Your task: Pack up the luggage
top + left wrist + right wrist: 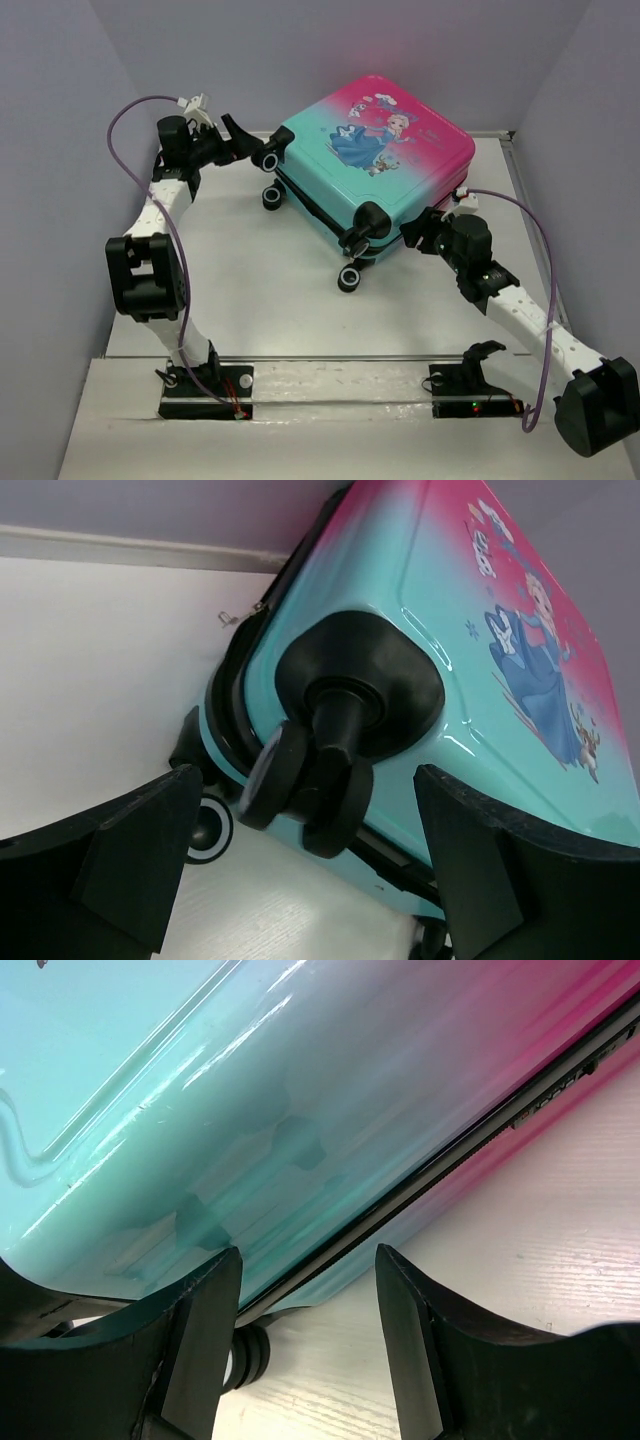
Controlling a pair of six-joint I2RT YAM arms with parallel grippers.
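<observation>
1. Though the task is packing, the luggage [375, 160] lies shut and flat on the table [260, 290], princess print up and wheels toward the arms. It looks as if it must be opened before anything goes in.
2. The left gripper [245, 140] hangs with its fingers spread wide and empty. A corner wheel [300, 780] sits in the gap between them, just ahead of the tips, touching neither. The likely purpose is to steady that corner.
3. The right gripper [420, 228] is likewise parted and holds nothing. The dark zipper seam [450, 1150] runs slantwise across the gap between its fingers, close ahead of the tips. A second wheel [250, 1355] shows low between them. This placement suggests it is lined up on the seam to work the lid loose.
4. No zipper pull shows between the right fingers, so whether the seam is zipped there cannot be told.
5. Judged stage: early, with nothing to pack in view.
</observation>
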